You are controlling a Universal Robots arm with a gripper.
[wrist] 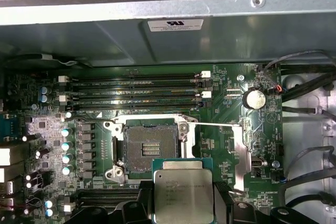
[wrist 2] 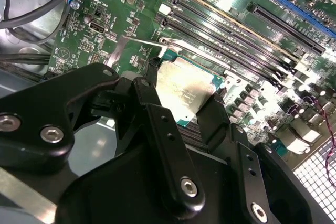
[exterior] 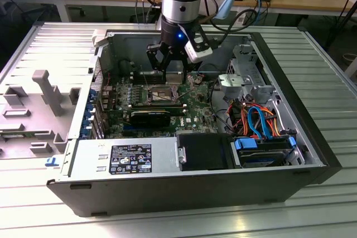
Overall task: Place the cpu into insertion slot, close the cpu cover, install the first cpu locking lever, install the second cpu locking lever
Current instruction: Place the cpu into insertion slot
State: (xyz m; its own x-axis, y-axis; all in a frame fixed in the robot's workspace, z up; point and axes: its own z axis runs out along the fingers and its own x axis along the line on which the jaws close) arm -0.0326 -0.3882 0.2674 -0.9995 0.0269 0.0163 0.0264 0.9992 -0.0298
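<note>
Your gripper [wrist: 182, 204] is clamped on the cpu [wrist: 181, 186]. In both wrist views the black fingers [wrist 2: 143, 90] press against two opposite edges of the chip, with its dull silver top facing the cameras. The cpu [wrist 2: 185, 85] is not seated. It hangs over the near edge of the insertion slot [wrist: 146, 148], whose dark centre and silver rim lie bare and uncovered. The slot sits between the chip and the long black memory slots [wrist: 136, 90]. The cpu cover [wrist: 239, 156] looks swung open, its thin silver frame lying off to the side of the slot away from the row of small capacitors [wrist: 65, 145]. The locking levers stand released and raised. A round coin battery [wrist: 255, 98] sits on the green board beyond the cover.

In the exterior view the gripper [exterior: 173, 76] reaches down into the open computer case [exterior: 184, 188], with the insertion slot [exterior: 162, 90] just beneath it. From the gripper:

- A long black card [exterior: 150, 118] lies on the board at about 6 o'clock.
- The grey power supply [exterior: 122, 160] fills the case's near corner at 7 o'clock.
- A tangle of orange and blue cables [exterior: 259, 118] lies at 4 o'clock, with a drive with blue tabs [exterior: 265, 151] just past them.
- A grey plastic moulding [exterior: 44, 98] lies outside the case at 9 o'clock, on the ribbed metal table [exterior: 312, 54] that carries everything.
</note>
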